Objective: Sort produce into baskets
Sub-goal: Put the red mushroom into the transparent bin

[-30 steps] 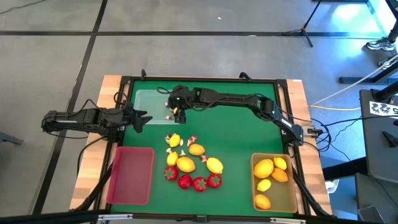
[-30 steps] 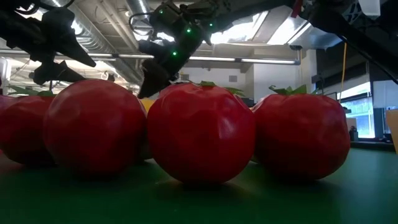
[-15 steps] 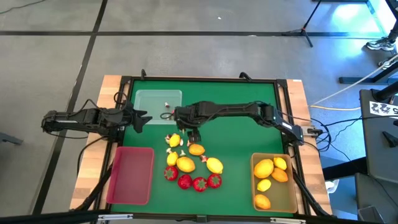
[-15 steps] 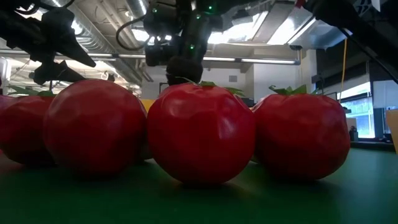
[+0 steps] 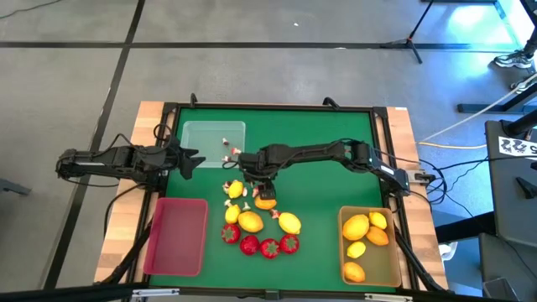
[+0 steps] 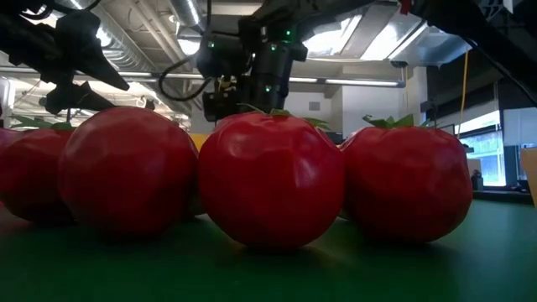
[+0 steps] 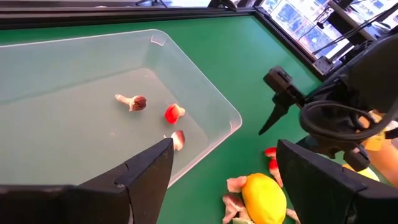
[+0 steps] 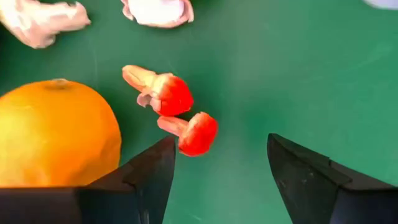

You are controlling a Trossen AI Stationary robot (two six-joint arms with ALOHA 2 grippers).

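Observation:
The produce lies in a pile at the table's middle: yellow lemons (image 5: 250, 221), an orange fruit (image 5: 265, 201), red tomatoes (image 5: 268, 247) (image 6: 271, 180) and tiny white-and-red bits (image 5: 232, 203). My right gripper (image 5: 261, 188) (image 8: 221, 146) is open just above two red-and-white bits (image 8: 180, 121) beside the orange fruit (image 8: 56, 134), touching neither. My left gripper (image 5: 191, 161) (image 7: 224, 149) is open and empty at the clear tray's (image 5: 214, 141) near-left side. Three bits (image 7: 173, 112) lie in the clear tray. The tan tray (image 5: 394, 252) holds several lemons (image 5: 356, 226). The red tray (image 5: 178, 236) holds nothing.
The red tray sits at the near left and the tan tray at the near right. A black frame (image 5: 268, 107) rims the green mat. The right arm (image 7: 348, 112) reaches across the table's middle, and bare mat (image 5: 319, 126) lies at the far right.
My right gripper has gone from over the clear tray toward the table's near edge and a little right, and down onto the produce pile beside the orange fruit. My left arm has kept still.

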